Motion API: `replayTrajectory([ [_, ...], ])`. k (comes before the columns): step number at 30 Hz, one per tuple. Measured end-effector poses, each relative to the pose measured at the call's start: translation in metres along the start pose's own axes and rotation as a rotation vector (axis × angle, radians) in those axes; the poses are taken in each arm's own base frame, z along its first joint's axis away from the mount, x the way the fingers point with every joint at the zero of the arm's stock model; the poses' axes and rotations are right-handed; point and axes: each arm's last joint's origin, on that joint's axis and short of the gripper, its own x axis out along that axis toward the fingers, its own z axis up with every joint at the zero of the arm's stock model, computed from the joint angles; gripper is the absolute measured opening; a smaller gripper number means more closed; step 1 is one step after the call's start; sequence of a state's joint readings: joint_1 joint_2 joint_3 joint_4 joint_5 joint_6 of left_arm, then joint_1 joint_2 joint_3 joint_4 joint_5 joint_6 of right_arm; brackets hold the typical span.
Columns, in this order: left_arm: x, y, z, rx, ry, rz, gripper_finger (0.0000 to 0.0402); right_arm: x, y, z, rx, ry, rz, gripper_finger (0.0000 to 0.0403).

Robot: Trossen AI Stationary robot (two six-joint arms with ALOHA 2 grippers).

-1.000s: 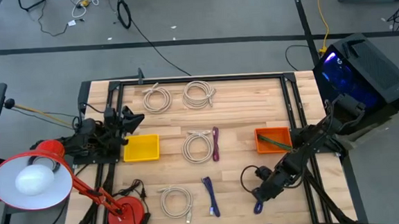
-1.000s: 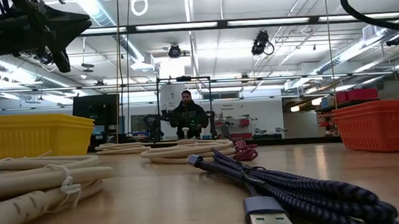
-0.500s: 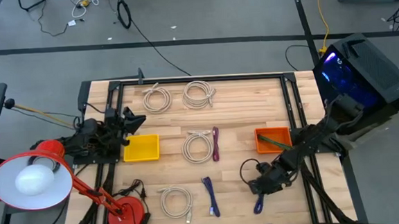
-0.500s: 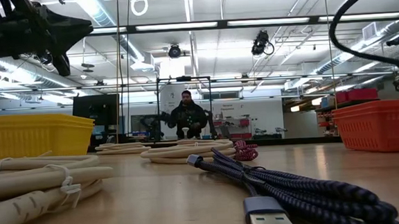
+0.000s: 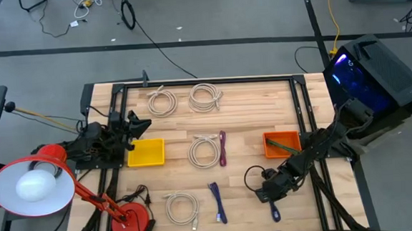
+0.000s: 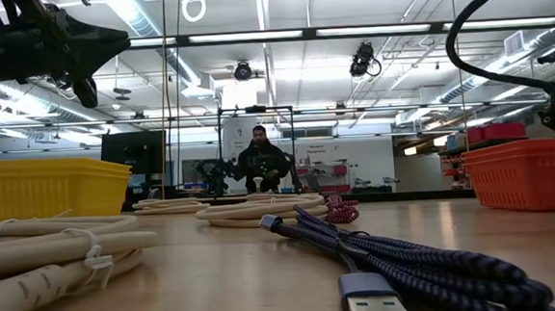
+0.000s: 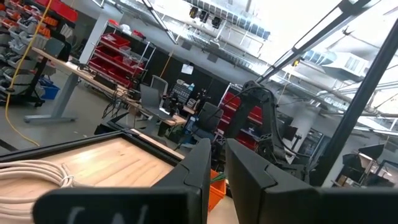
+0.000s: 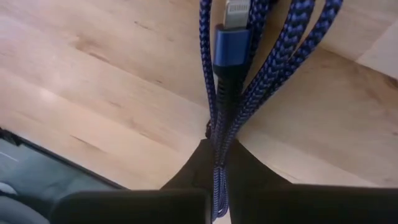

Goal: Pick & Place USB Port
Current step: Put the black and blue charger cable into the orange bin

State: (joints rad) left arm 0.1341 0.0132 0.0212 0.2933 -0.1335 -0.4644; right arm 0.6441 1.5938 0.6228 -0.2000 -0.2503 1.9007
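Observation:
My right gripper (image 5: pixel 268 195) is low over the table's near right part, shut on a blue braided cable (image 5: pixel 275 211). In the right wrist view the cable's strands and a blue plug (image 8: pixel 231 46) run out from between the fingers over the wood. An orange bin (image 5: pixel 282 144) stands just beyond the gripper, toward the far edge. My left gripper (image 5: pixel 138 122) hovers at the table's left edge beside the yellow bin (image 5: pixel 146 152). A narrow gap shows between its fingers (image 7: pixel 215 168), and nothing is in it. My right gripper pinches the bundled strands of the blue cable (image 8: pixel 217 152) between its two fingers, a short way behind the plug. The fingers lie along the strands, which run straight out past the fingertips. Whether the cable is clear of the table I cannot tell.
A second blue cable (image 5: pixel 217 201) and a white coil (image 5: pixel 181 206) lie near the front edge. A white coil with a purple cable (image 5: pixel 223 149) sits mid-table, and two white coils (image 5: pixel 205 97) lie at the far side. A red lamp (image 5: pixel 31 185) stands at the near left.
My right gripper has shifted a little over the near right part of the table. The visible end of the blue cable under it has swung toward the table's right edge. My left arm has kept still.

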Motion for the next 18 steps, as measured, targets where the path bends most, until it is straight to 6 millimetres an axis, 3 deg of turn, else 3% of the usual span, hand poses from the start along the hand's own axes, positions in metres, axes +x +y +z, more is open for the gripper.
replayTrajectory([
  [7,0.0,0.0,0.0,-0.004,-0.002,0.002,0.0053,-0.021,-0.002,-0.001,-0.031,-0.091,0.052,0.0006],
  [14,0.0,0.0,0.0,-0.004,-0.003,0.002,0.0053,-0.053,-0.014,0.001,-0.066,-0.164,0.033,0.0004],
  [18,0.0,0.0,0.0,-0.004,-0.003,0.003,0.0053,-0.073,-0.015,0.0,-0.124,-0.211,0.11,0.0004],
])
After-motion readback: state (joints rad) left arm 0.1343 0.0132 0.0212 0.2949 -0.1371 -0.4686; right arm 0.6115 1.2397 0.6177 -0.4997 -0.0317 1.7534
